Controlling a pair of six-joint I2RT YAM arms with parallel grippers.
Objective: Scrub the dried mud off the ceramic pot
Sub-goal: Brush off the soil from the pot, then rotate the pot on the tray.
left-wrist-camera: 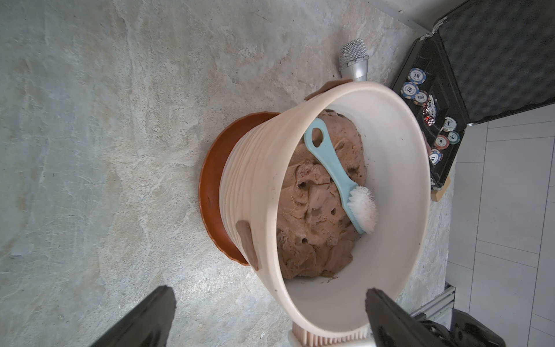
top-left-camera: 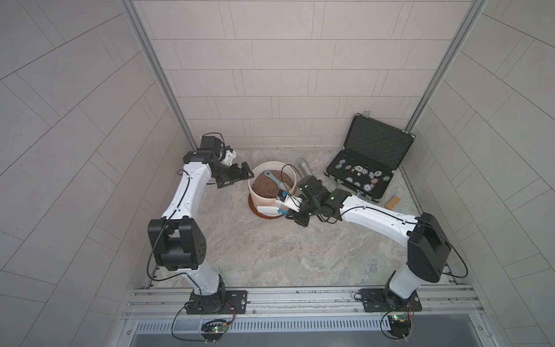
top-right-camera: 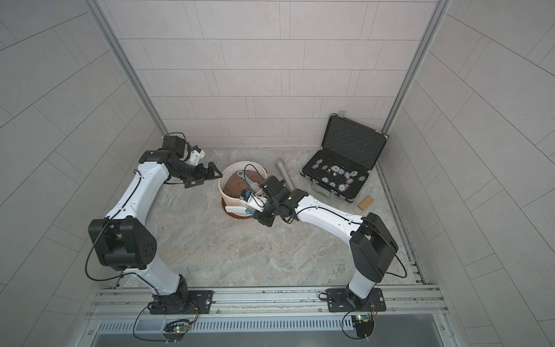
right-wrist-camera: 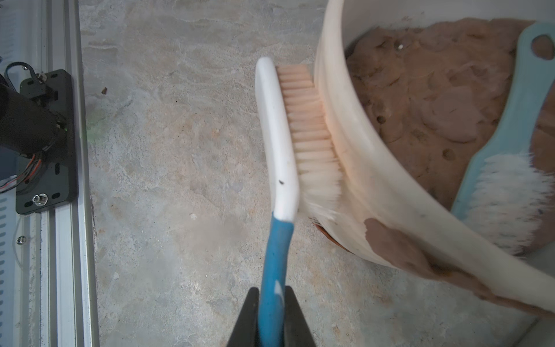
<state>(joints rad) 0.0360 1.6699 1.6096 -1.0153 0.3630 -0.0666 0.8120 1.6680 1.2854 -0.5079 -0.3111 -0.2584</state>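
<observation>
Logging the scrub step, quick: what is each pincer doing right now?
Left pincer: open, holding nothing.
Right pincer: shut on the brush, its bristles against the ceramic pot's outer wall.

I get soft, even overhead light, faint shadows. Both top views bow wall tiles (top-left-camera: 270,60) toward edges. Right wrist view blurs ceramic pot (right-wrist-camera: 366,180) rim.
</observation>
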